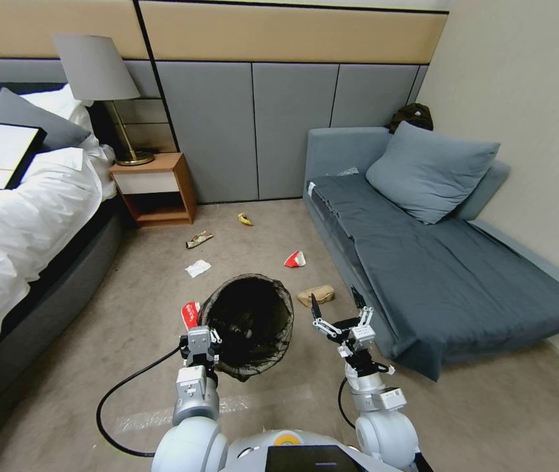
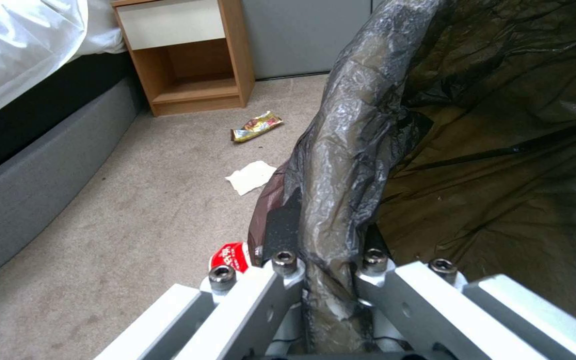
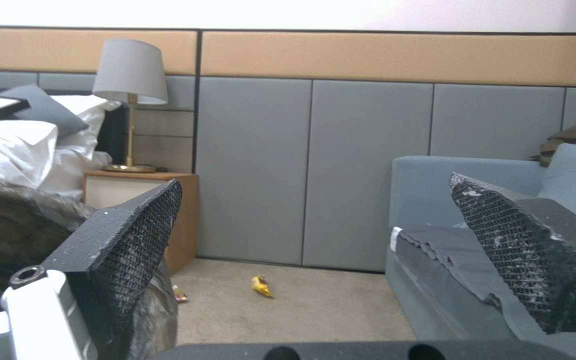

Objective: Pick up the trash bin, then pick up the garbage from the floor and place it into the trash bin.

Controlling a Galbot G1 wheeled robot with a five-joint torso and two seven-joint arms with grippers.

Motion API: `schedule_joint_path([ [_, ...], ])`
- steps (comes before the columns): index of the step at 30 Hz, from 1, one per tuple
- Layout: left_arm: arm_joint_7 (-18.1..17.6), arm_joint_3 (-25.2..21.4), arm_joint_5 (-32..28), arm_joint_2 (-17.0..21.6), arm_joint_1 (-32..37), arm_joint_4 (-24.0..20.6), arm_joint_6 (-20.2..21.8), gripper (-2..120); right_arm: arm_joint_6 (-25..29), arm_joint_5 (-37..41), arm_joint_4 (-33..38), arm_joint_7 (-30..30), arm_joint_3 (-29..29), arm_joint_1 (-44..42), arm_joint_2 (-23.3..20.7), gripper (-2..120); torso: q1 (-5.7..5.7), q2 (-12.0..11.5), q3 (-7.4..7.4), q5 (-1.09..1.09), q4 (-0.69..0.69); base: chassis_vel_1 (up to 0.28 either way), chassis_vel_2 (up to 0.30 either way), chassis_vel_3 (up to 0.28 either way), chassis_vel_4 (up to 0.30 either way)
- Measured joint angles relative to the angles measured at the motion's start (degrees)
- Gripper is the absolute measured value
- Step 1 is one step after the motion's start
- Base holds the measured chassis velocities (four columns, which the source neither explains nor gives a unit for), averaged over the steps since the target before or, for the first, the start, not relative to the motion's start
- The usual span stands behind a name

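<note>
Two arms are up in my head view. My left gripper is clamped on the near-left rim of the trash bin, which hangs tilted with its black-lined mouth towards me. My right gripper sits just right of the bin, fingers spread wide and holding nothing. Beyond the bin lie the pieces of garbage on the floor: a tan paper bag just past its right side, a red-and-white wrapper farther on, a white tissue off its far left, a brown wrapper beyond that, a yellow wrapper farthest away, and a red wrapper touching the bin's left edge. I judge all of these light and crushable; the bag offers the bulkiest body to pinch, while the tissue and flat wrappers would need a pinch low against the carpet.

From my left wrist, the fingers pinch the bin's rim with the bag liner folded over it. That film looks slippery, so I judge the bin light but prone to swinging or sliding in this hold. The red wrapper carries white lettering I cannot read.

From my right wrist, both fingers stand far apart, empty, with the yellow wrapper on the floor far beyond the bin.
</note>
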Motion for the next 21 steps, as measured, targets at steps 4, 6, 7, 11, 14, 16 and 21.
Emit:
schedule_joint_path([
  [4,0.0,0.0,0.1,0.0,0.0,0.0,0.0,0,-3.0,-0.9,-0.6,2.9,-0.1,0.9,-0.8,100,0.0,0.0,0.0,0.0,0.0,0.0,0.0,0.0,0.0],
  [6,0.0,0.0,0.2,0.0,0.1,0.0,0.0,0,-6.2,-1.3,-0.7,4.6,-0.3,1.5,-1.8,100,0.0,0.0,0.0,0.0,0.0,0.0,0.0,0.0,0.0],
  [7,0.0,0.0,0.2,0.0,0.1,0.0,0.0,0,-6.2,-1.3,-0.7,4.6,-0.3,1.5,-1.8,100,0.0,0.0,0.0,0.0,0.0,0.0,0.0,0.0,0.0],
  [11,0.0,0.0,0.3,-0.1,0.1,0.1,0.0,0,-11.0,-0.8,-1.6,6.8,-0.4,3.1,-3.7,100,0.0,0.0,0.0,0.0,0.0,0.0,0.0,0.0,0.0],
  [14,0.0,0.0,0.4,-0.1,0.1,0.1,-0.1,0,-14.3,-0.4,-2.7,8.0,-0.4,4.5,-4.9,100,0.0,0.0,0.0,0.0,0.0,0.0,0.0,0.0,0.0],
  [16,0.0,0.0,0.4,-0.2,0.1,0.2,-0.1,0,-15.8,0.0,-3.2,8.4,-0.4,5.1,-5.3,100,0.0,0.0,0.0,0.0,0.0,0.0,0.0,0.0,0.0],
  [21,0.1,0.0,0.8,-0.2,0.2,0.2,-0.2,0,-23.0,3.2,-8.3,9.4,-0.3,8.8,-7.5,100,0.0,0.0,0.0,0.0,0.0,0.0,0.0,0.0,0.0],
])
